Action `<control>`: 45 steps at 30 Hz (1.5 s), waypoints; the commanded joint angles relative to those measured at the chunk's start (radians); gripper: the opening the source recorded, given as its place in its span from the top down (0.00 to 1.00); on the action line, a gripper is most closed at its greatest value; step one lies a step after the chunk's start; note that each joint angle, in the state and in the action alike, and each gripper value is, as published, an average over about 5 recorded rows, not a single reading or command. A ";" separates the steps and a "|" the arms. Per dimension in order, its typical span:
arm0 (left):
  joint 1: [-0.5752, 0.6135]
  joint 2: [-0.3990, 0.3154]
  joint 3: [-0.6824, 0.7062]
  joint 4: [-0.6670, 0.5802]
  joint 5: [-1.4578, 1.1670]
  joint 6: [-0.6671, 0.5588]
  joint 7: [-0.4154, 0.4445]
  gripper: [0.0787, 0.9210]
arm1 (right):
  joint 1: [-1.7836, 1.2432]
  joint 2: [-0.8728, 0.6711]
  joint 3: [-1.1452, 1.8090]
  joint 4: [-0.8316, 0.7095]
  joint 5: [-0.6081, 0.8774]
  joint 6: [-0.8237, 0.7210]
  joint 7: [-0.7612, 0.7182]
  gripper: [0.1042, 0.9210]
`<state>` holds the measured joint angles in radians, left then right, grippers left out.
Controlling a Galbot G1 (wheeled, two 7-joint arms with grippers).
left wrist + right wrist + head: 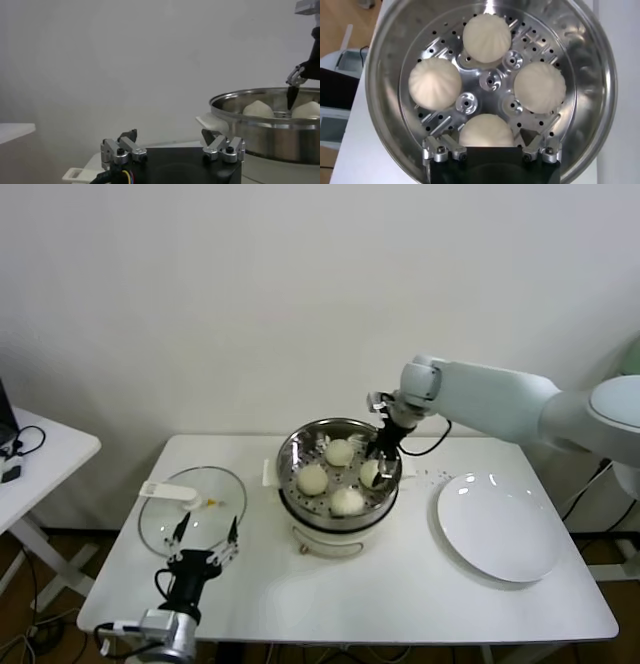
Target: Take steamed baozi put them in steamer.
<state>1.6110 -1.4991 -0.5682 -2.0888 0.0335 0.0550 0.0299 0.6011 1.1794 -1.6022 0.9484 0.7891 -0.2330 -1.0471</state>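
Head view centre: right claw wide, straddling fourth off-white pleated baozi inside shiny steel steamer, apparently just released.

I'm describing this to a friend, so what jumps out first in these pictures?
The shiny steamer at the table's centre, with four baozi ringed on its perforated tray. The right gripper hangs open inside it, over the bun on the robot's right. A white plate lies bare to the right.

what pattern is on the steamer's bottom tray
Shiny metal steamer tray dotted with small round holes and a few raised studs, between four baozi; clearest in the right wrist view.
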 commanded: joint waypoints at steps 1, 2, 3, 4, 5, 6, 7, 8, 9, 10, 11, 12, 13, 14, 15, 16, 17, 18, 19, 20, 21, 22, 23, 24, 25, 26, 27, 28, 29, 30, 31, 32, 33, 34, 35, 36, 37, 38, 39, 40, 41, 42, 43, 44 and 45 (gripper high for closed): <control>-0.002 -0.002 0.009 0.001 0.007 0.001 -0.002 0.12 | 0.062 -0.019 0.001 0.028 0.064 0.003 -0.026 0.12; -0.003 -0.003 0.011 0.002 0.009 0.001 -0.002 0.12 | 0.071 -0.026 0.003 0.031 0.067 0.006 -0.027 0.12; -0.003 -0.003 0.014 0.002 0.010 0.001 -0.002 0.12 | 0.077 -0.034 0.007 0.035 0.071 0.009 -0.027 0.12; -0.004 -0.004 0.016 0.003 0.012 0.001 -0.003 0.12 | 0.083 -0.044 0.012 0.043 0.076 0.012 -0.023 0.12; -0.004 -0.005 0.018 0.004 0.014 0.001 -0.003 0.12 | 0.090 -0.057 0.018 0.054 0.085 0.013 -0.015 0.12; -0.005 -0.005 0.020 0.004 0.015 0.001 -0.003 0.12 | 0.095 -0.070 0.024 0.066 0.095 0.014 -0.007 0.12; -0.006 -0.005 0.022 0.004 0.016 0.002 -0.003 0.12 | 0.101 -0.084 0.030 0.082 0.106 0.015 0.003 0.12; -0.007 -0.005 0.023 0.005 0.016 0.002 -0.003 0.12 | 0.109 -0.102 0.035 0.101 0.115 0.017 0.013 0.12; -0.009 -0.005 0.023 0.005 0.017 0.003 -0.003 0.12 | 0.118 -0.119 0.039 0.120 0.121 0.018 0.020 0.12; -0.011 -0.005 0.023 0.006 0.016 0.003 -0.004 0.12 | 0.127 -0.136 0.043 0.138 0.123 0.019 0.024 0.12; -0.013 -0.005 0.022 0.007 0.016 0.004 -0.004 0.12 | 0.138 -0.157 0.048 0.159 0.122 0.018 0.028 0.12; -0.015 -0.004 0.021 0.008 0.015 0.004 -0.004 0.12 | 0.146 -0.177 0.052 0.177 0.119 0.017 0.030 0.12; -0.017 -0.003 0.019 0.009 0.014 0.005 -0.004 0.12 | 0.152 -0.196 0.057 0.191 0.115 0.014 0.030 0.12; -0.020 -0.002 0.018 0.010 0.013 0.006 -0.004 0.12 | 0.157 -0.219 0.064 0.209 0.105 0.011 0.031 0.12; -0.022 0.000 0.017 0.011 0.012 0.007 -0.005 0.12 | 0.159 -0.244 0.074 0.225 0.092 0.009 0.033 0.12; -0.024 0.001 0.017 0.011 0.012 0.009 -0.005 0.12 | 0.158 -0.267 0.086 0.239 0.080 0.008 0.036 0.12; -0.027 0.002 0.017 0.012 0.011 0.011 -0.006 0.12 | 0.154 -0.297 0.098 0.259 0.067 0.008 0.041 0.12; -0.030 0.003 0.017 0.013 0.011 0.012 -0.007 0.12 | 0.147 -0.329 0.114 0.281 0.054 0.009 0.052 0.12; -0.033 0.004 0.016 0.014 0.010 0.013 -0.007 0.12 | 0.134 -0.363 0.133 0.304 0.044 0.009 0.068 0.12; -0.037 0.006 0.014 0.016 0.009 0.013 -0.008 0.12 | 0.116 -0.400 0.157 0.328 0.037 0.009 0.087 0.12; -0.040 0.007 0.012 0.018 0.009 0.013 -0.010 0.12 | 0.095 -0.438 0.181 0.354 0.028 0.009 0.109 0.12; -0.044 0.008 0.009 0.021 0.010 0.011 -0.011 0.12 | 0.062 -0.478 0.219 0.380 0.013 0.009 0.133 0.12; -0.047 0.010 0.007 0.023 0.010 0.010 -0.013 0.12 | 0.026 -0.514 0.261 0.404 -0.003 0.008 0.155 0.12; -0.051 0.012 0.005 0.025 0.010 0.009 -0.015 0.12 | -0.019 -0.552 0.307 0.429 -0.022 0.009 0.178 0.12; -0.055 0.014 0.004 0.027 0.010 0.007 -0.017 0.12 | -0.073 -0.587 0.368 0.454 -0.043 0.011 0.201 0.12; -0.059 0.015 0.005 0.029 0.011 0.006 -0.020 0.12 | -0.134 -0.622 0.438 0.479 -0.062 0.012 0.222 0.12; -0.063 0.016 0.006 0.031 0.011 0.005 -0.022 0.12 | -0.197 -0.650 0.507 0.501 -0.080 0.013 0.242 0.12; -0.067 0.016 0.007 0.033 0.012 0.004 -0.023 0.12 | -0.272 -0.679 0.585 0.525 -0.103 0.015 0.265 0.12; -0.070 0.016 0.009 0.033 0.014 0.004 -0.025 0.12 | -0.351 -0.701 0.674 0.546 -0.126 0.018 0.286 0.12; -0.073 0.015 0.010 0.032 0.017 0.003 -0.025 0.12 | -0.425 -0.720 0.747 0.567 -0.148 0.022 0.312 0.12; -0.074 0.014 0.010 0.030 0.020 0.003 -0.026 0.12 | -0.496 -0.736 0.815 0.588 -0.168 0.028 0.344 0.12; -0.074 0.013 0.010 0.027 0.024 0.003 -0.026 0.12 | -0.558 -0.752 0.877 0.608 -0.186 0.036 0.384 0.12; -0.073 0.012 0.010 0.023 0.027 0.003 -0.026 0.12 | -0.619 -0.767 0.938 0.628 -0.198 0.047 0.423 0.12; -0.072 0.011 0.010 0.020 0.030 0.002 -0.027 0.12 | -0.685 -0.778 0.998 0.649 -0.212 0.059 0.462 0.12; -0.071 0.009 0.009 0.017 0.032 0.001 -0.027 0.12 | -0.764 -0.786 1.074 0.667 -0.227 0.073 0.498 0.12; -0.070 0.006 0.009 0.014 0.034 0.000 -0.028 0.12 | -0.852 -0.788 1.168 0.684 -0.243 0.087 0.525 0.12; -0.069 0.003 0.008 0.012 0.037 -0.001 -0.030 0.12 | -0.952 -0.784 1.277 0.699 -0.259 0.100 0.547 0.12; -0.068 -0.001 0.007 0.010 0.039 -0.002 -0.032 0.12 | -1.060 -0.772 1.390 0.715 -0.274 0.113 0.569 0.12; -0.067 -0.003 0.007 0.008 0.041 -0.003 -0.033 0.12 | -1.155 -0.758 1.499 0.729 -0.286 0.123 0.588 0.12; -0.065 -0.005 0.006 0.004 0.042 -0.003 -0.034 0.12 | -1.246 -0.735 1.604 0.744 -0.300 0.137 0.608 0.12; -0.064 -0.006 0.007 0.000 0.043 -0.002 -0.036 0.12 | -1.335 -0.709 1.693 0.758 -0.316 0.159 0.634 0.12; -0.062 -0.006 0.007 -0.005 0.044 0.001 -0.037 0.12 | -1.417 -0.680 1.770 0.771 -0.333 0.185 0.659 0.12; -0.062 -0.007 0.007 -0.008 0.045 0.004 -0.039 0.12 | -1.486 -0.647 1.834 0.783 -0.348 0.209 0.683 0.12; -0.062 -0.008 0.006 -0.010 0.046 0.008 -0.040 0.12 | -1.556 -0.610 1.898 0.796 -0.362 0.236 0.706 0.12; -0.063 -0.009 0.006 -0.011 0.046 0.011 -0.042 0.12 | -1.617 -0.570 1.951 0.808 -0.373 0.264 0.727 0.12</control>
<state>1.5513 -1.4995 -0.5600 -2.0852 0.0704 0.0562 -0.0035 -0.1209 0.5351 -0.5922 1.5583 0.5875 -0.1399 -0.6112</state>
